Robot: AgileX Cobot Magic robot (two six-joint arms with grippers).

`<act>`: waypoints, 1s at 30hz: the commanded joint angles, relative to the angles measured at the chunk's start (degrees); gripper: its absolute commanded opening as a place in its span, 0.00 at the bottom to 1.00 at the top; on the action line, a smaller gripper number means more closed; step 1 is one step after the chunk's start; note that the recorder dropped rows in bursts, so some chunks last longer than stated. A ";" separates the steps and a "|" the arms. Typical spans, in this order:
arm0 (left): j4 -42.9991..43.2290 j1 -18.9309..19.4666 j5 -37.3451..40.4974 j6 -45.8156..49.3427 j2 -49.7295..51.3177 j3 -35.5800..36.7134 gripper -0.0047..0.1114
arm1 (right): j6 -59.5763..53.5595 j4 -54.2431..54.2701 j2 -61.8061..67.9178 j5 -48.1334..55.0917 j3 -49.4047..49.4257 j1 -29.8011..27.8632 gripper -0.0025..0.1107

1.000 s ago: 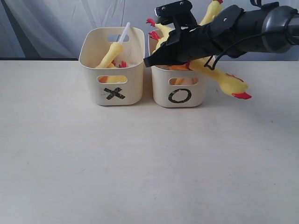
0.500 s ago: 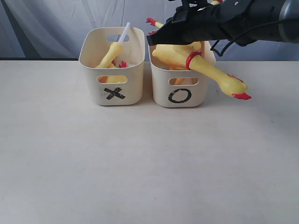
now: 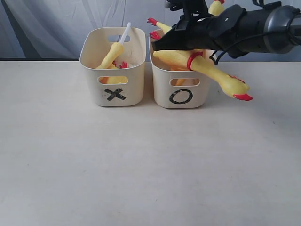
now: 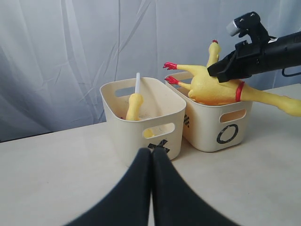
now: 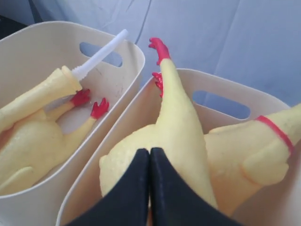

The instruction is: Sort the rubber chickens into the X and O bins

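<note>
The X bin (image 3: pixel 134 82) holds the neck with its white tube (image 3: pixel 113 54) and the headless body (image 5: pixel 28 141). Beside it, the O bin (image 3: pixel 162 89) holds two whole chickens. One (image 3: pixel 216 75) lies across the rim, with its head hanging outside to the right. The other (image 3: pixel 215 8) pokes its head up behind my arm. My right gripper (image 3: pixel 157 46) hovers shut over the O bin with nothing between its fingers, and a chicken body (image 5: pixel 183 122) lies just below the tips (image 5: pixel 150 153). My left gripper (image 4: pixel 152 151) is shut and empty, high over the table and short of the X bin (image 4: pixel 117 127).
The two bins stand side by side at the back of a pale table (image 3: pixel 141 165), close to a draped grey curtain (image 3: pixel 47 23). My right arm (image 3: pixel 254 23) stretches in from the right above the O bin.
My right arm has risen from the chicken lying across the O bin, then settled slightly. The chicken stays resting on the bin. The X bin's contents have not moved.
</note>
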 commanded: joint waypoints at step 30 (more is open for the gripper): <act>0.16 0.00 0.15 -0.09 -0.46 0.37 0.04 | 0.12 -0.13 3.74 5.78 0.25 -0.14 0.02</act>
